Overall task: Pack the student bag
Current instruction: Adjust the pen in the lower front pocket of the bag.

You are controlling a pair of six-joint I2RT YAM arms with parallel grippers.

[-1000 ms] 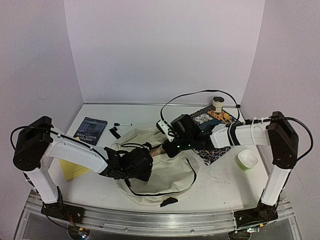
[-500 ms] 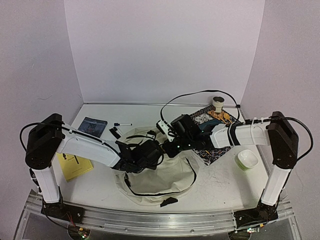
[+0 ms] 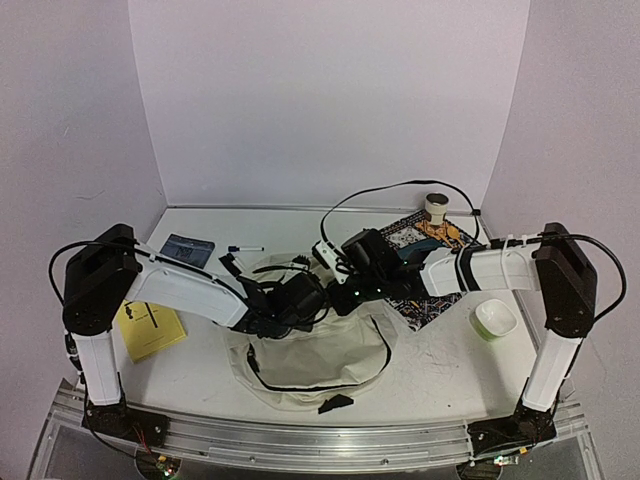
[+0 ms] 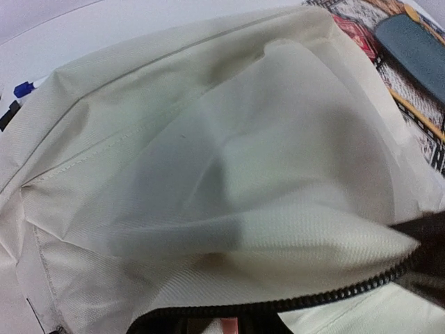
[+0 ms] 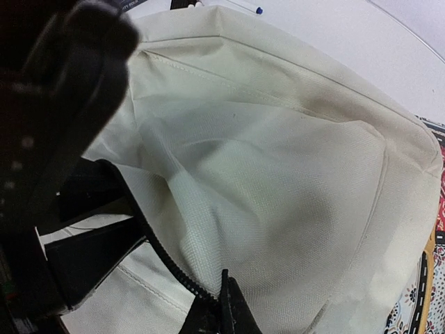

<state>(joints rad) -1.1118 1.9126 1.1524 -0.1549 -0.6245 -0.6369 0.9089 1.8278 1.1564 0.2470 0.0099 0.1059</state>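
Observation:
The student bag (image 3: 318, 362), cream fabric with black zipper lines, lies slumped in the middle of the table with its mouth held up. My right gripper (image 3: 346, 295) is shut on the bag's rim beside the zipper (image 5: 163, 261), its fingertips (image 5: 227, 306) pinching the fabric. My left gripper (image 3: 304, 299) reaches into the mouth from the left. The left wrist view shows mainly the bag's lining (image 4: 229, 160) and the zipper (image 4: 292, 303), with its own jaws hidden. The left arm appears as a dark blur (image 5: 62, 104) in the right wrist view.
A dark blue book (image 3: 187, 248), a marker (image 3: 245, 248) and a yellow sheet (image 3: 150, 328) lie to the left. A patterned mat (image 3: 432, 262) with a grey-blue case (image 4: 417, 42) sits right of the bag. A tape roll (image 3: 436, 205) and green bowl (image 3: 494, 317) stand further right.
My left arm has swung right and forward, carrying its gripper from the bag's left side into the open mouth. The right gripper has stayed on the rim.

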